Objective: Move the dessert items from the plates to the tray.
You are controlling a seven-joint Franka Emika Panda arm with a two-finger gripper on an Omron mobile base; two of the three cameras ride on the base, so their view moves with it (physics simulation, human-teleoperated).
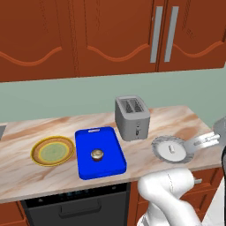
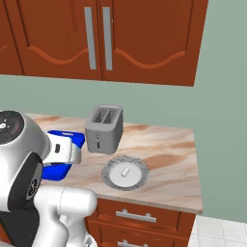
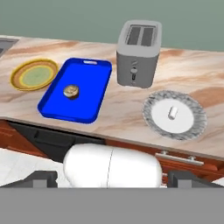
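In the right base view my own arm covers most of the tray (image 2: 65,140), leaving a blue corner and a strip by the toaster (image 2: 103,128); the cupcake on it is behind me. In the left base view the tabletop (image 1: 26,172) is cut by the left edge. In the hand view my fingertips (image 3: 41,178) barely rise at the bottom. The white piece (image 3: 173,113) on the grey plate (image 3: 194,124) is too small to identify.
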